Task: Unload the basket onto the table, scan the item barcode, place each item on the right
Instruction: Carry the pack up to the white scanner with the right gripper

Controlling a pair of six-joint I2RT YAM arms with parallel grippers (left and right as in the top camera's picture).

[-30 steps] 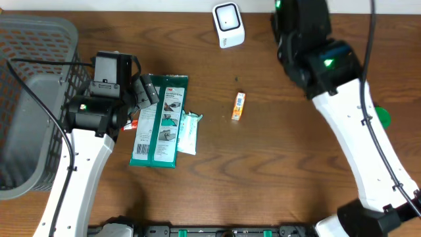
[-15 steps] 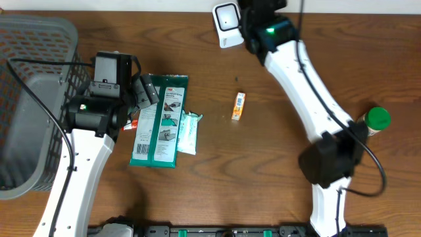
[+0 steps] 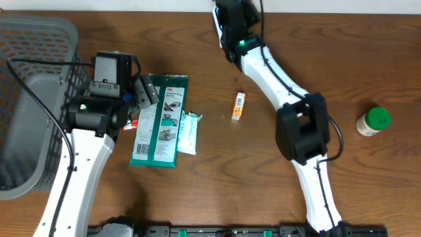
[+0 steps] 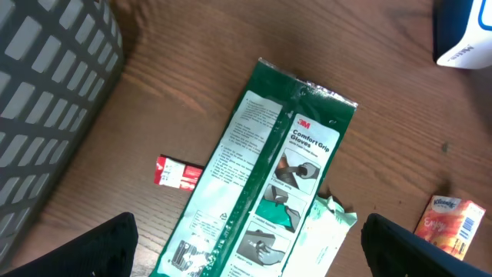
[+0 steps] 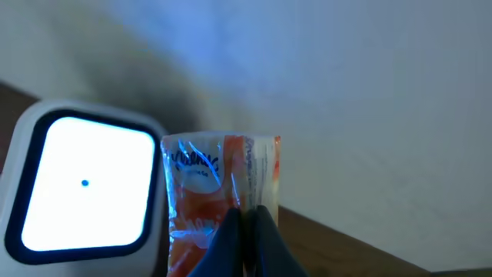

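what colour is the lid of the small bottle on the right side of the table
Green; the lid shows best in the overhead view.

Setting: robotics lab bench rigged as mock shop checkout. Evidence: 2 white-and-black robot arms (image 3: 82, 161) at dark wood-grain counter (image 3: 217, 187); small white box scanner (image 5: 84, 185) w/ lit window, orange-and-white film packet (image 5: 219, 185) just beside it; grey plastic mesh basket (image 3: 39, 29); retail goods laid out, e.g. flat green 3M glove pack (image 3: 161, 122), small green-capped bottle (image 3: 373, 122).
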